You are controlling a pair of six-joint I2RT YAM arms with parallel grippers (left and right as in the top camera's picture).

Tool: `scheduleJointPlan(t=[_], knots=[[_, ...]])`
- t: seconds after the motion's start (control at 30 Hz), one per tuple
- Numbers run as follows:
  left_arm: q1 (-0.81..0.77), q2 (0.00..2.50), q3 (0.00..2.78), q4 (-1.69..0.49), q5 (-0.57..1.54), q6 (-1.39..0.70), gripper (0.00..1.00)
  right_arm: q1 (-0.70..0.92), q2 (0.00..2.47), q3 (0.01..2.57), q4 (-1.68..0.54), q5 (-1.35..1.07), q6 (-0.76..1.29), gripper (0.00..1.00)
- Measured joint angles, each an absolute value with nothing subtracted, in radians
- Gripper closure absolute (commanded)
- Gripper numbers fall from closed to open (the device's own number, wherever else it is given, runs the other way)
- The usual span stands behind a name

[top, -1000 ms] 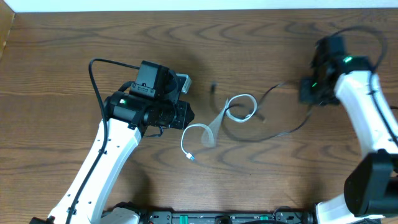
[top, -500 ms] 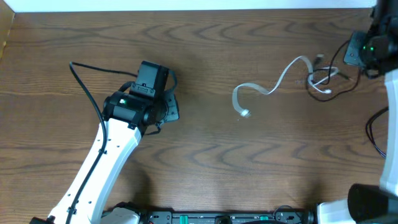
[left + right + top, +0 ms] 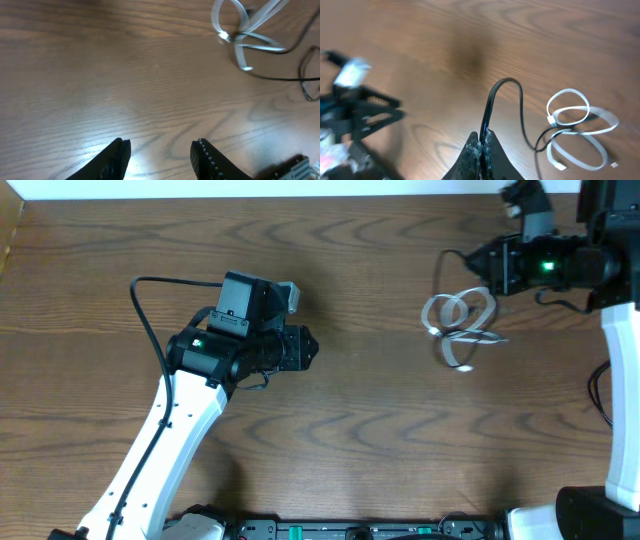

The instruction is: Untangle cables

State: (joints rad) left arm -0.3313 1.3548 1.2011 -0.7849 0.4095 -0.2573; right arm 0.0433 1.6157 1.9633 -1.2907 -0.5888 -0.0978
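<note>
The white cable point(image 3: 427, 315) lies bunched in loose loops at the table's far right, and the black cable point(image 3: 440, 270) runs through those loops. My right gripper point(image 3: 482, 135) is shut on the black cable point(image 3: 504, 80), which arches up from the jaws and drops down among the white loops point(image 3: 567, 91). In the overhead view the right gripper point(image 3: 482, 268) hovers just above and right of the bundle. My left gripper point(image 3: 308, 348) sits mid-table, well left of the cables. Its jaws point(image 3: 160, 145) are open over bare wood; the white cable point(image 3: 260, 48) and black cable point(image 3: 280, 78) lie far ahead.
The wooden table's far edge meets a white wall at the top. A thick black arm wire point(image 3: 145, 310) loops behind the left arm. The left arm point(image 3: 355, 110) shows blurred at the left of the right wrist view.
The right gripper has swung in from the right edge with the black cable, and the stretched white cable has gathered into loops. The left gripper has turned rightward and opened wider.
</note>
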Motion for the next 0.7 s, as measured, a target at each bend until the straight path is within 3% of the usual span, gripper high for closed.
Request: scheduleJointPlan(t=[0.23,0.7], knots=[[-0.331,1.355,1.201,-0.728,0.521,-0.217,0.50,0.103,1.616,1.963,-1.250,-0.678,-0.131,0.99],[-0.332,1.355,1.201,-0.355,0.722,-0.189,0.50,0.128,1.616,1.964,-1.248,-0.880,-0.139,0.99]])
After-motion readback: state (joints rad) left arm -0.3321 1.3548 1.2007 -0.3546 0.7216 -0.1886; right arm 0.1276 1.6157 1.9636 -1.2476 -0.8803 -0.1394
